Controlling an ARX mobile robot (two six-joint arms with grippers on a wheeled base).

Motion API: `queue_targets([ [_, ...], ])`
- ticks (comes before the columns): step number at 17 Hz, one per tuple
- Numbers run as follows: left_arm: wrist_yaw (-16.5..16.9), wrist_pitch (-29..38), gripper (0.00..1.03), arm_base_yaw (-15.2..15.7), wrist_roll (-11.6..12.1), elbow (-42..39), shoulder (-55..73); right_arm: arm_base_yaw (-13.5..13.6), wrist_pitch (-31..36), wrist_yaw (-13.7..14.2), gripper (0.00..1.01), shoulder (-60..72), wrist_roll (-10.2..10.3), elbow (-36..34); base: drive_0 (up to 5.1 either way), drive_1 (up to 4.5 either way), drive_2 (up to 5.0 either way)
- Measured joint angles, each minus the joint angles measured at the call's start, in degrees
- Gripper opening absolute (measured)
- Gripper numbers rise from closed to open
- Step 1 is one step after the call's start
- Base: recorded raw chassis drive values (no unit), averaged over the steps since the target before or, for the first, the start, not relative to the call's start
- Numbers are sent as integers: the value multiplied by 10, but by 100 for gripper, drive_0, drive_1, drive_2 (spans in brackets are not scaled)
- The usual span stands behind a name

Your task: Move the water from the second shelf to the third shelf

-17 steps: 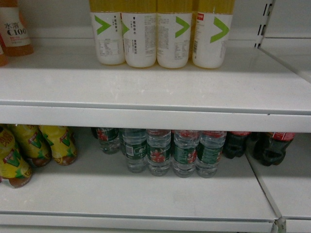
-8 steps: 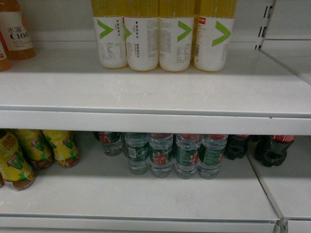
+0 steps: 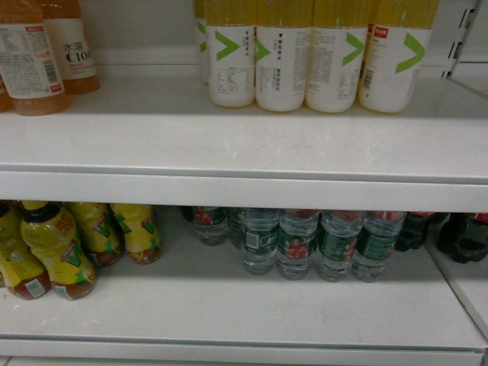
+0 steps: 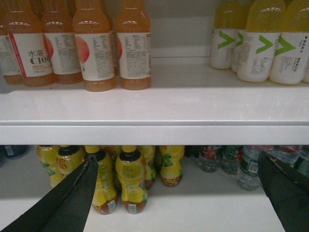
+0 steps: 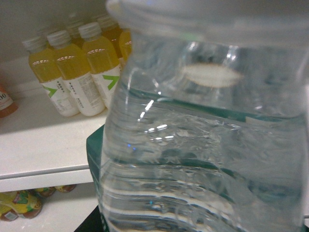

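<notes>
A clear ribbed water bottle (image 5: pixel 207 145) with a green label fills the right wrist view, held in the air in front of the shelves. My right gripper is shut on it, and only a dark sliver of one of its fingers (image 5: pixel 90 226) shows at the bottom left. Several more water bottles (image 3: pixel 305 244) stand in a row on the lower shelf (image 3: pixel 229 305) in the head view. My left gripper (image 4: pixel 178 193) is open and empty, facing the lower shelf in front of the yellow-wrapped drinks (image 4: pixel 130 179). Neither arm shows in the head view.
The upper shelf (image 3: pixel 229 145) carries white-labelled yellow juice bottles (image 3: pixel 305 61) at the back right and orange drink bottles (image 3: pixel 30 61) at the left, with bare board in front. On the lower shelf, yellow-wrapped drinks (image 3: pixel 61 252) stand left and dark cola bottles (image 3: pixel 465 236) right.
The head view has shifted: all shelf contents have slid to the right in the picture, bringing more orange and yellow-wrapped bottles into view at the left.
</notes>
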Motion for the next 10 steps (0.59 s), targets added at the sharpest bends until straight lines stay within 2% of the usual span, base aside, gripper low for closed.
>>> queue_targets([
  [10,0,0,98,0,0,0,0,0,2,-2,42,-1,0,0,-436,219,219],
])
